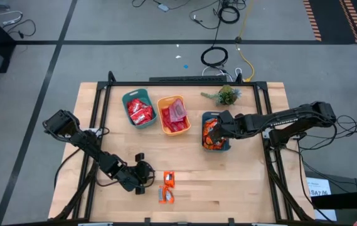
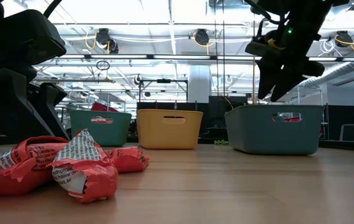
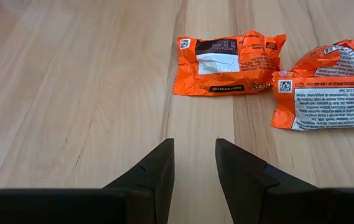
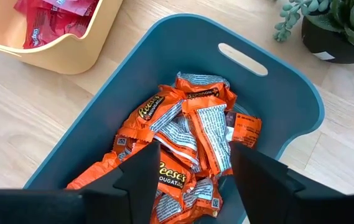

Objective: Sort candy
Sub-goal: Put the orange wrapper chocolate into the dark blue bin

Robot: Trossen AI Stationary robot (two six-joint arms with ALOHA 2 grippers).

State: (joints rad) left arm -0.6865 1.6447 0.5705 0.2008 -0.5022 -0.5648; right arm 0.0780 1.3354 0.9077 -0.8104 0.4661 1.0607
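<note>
Sorting is looking nearly finished. Just ahead of the left gripper (image 3: pixel 192 165), whose fingers are standing narrowly apart and empty, three orange candy packets (image 1: pixel 167 186) are lying unsorted on the table (image 1: pixel 241 188). The right gripper (image 4: pixel 192 180), part-open and empty, is hovering over the teal bin (image 4: pixel 288 93) holding orange Reese's packets (image 4: pixel 186 140); beyond it, other bins are holding red candies (image 1: pixel 140 113).

A: Ground?
B: Pale wooden table top (image 3: pixel 71 93), grain running away from the camera.

A: Left gripper (image 3: pixel 193 163)?
B: Two dark fingers (image 3: pixel 158 171) low over the wood, a narrow gap between the tips. Nothing between them.

A: Candy?
B: Three orange packets ahead of the tips, lying flat. The nearer-centre orange packet (image 3: pixel 229 63) is crinkled, white label panel up. The second orange packet (image 3: pixel 326 93) is just beside it, partly cut by the frame edge, fine print showing.

A: Contact?
B: None; fingers clear of all three.
</note>
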